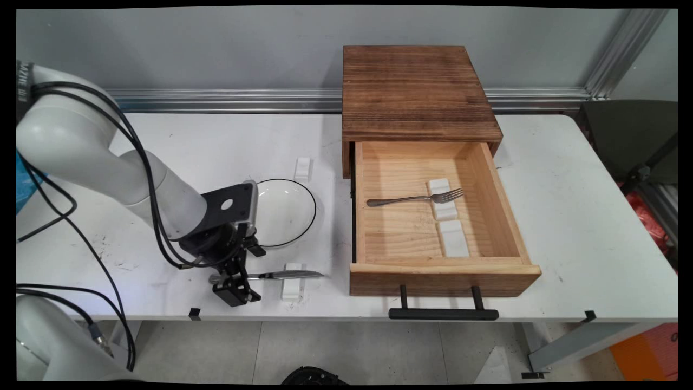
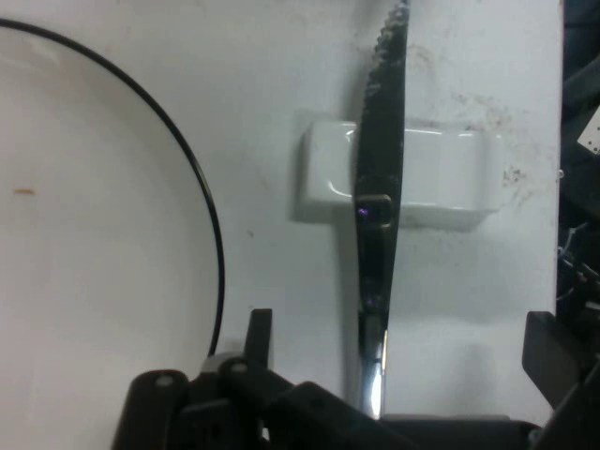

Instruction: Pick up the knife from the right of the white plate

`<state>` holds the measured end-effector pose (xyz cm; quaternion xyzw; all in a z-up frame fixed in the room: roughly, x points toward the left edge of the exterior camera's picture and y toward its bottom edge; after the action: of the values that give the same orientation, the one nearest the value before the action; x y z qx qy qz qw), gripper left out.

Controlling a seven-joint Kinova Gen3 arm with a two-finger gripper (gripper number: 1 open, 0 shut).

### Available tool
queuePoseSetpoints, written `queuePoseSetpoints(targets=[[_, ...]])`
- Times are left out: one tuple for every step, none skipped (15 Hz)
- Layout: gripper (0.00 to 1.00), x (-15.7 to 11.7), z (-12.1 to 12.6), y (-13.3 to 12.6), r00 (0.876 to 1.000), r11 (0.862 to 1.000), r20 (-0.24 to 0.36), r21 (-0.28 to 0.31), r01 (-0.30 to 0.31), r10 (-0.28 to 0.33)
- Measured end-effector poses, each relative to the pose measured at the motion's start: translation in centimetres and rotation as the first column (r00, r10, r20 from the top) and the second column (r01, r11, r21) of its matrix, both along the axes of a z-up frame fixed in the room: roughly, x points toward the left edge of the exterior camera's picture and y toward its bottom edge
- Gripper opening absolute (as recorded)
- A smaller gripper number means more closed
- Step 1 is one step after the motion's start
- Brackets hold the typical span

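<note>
Overhead table view; close hand view

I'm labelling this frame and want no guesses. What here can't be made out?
- Knife handle: in both views the gripper covers it, so contact is unclear.
- Finger gap: hand view's bottom edge cuts it off.
- Plate left part: in the main view, behind the arm's wrist.
- Drawer cabinet interior: hidden by its wooden top.

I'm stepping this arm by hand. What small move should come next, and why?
Probably close the fingers. The gripper is low at the table, its open fingers either side of the knife handle, whose blade lies across the white rest.
</note>
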<state>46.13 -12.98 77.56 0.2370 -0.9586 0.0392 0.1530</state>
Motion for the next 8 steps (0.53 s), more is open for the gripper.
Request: queuePoseSetpoints(targets=[[1.00,-0.04,-0.18,-0.04,1.000,1.000,0.003,0.000,-0.001,0.001],[1.00,-0.05,-0.27,-0.06,1.000,1.000,0.005,0.000,-0.001,0.001],[1.00,-0.06,-0.41,-0.09,1.000,1.000,0.007,0.000,-0.001,0.001],[1.00,-0.08,-0.54,-0.11,1.000,1.000,0.009,0.000,-0.001,0.001],[1.00,-0.09,-0.61,-0.12,1.000,1.000,0.010,0.000,-0.001,0.001],[0.00,-0.12,-0.74,-0.14,1.000,1.000,0.012,0.001,0.001,-0.001],[0.00,-0.15,-0.89,-0.16,1.000,1.000,0.014,0.002,0.002,-0.002],[0.00,-0.17,-0.96,-0.18,1.000,1.000,0.015,0.002,0.002,-0.002]])
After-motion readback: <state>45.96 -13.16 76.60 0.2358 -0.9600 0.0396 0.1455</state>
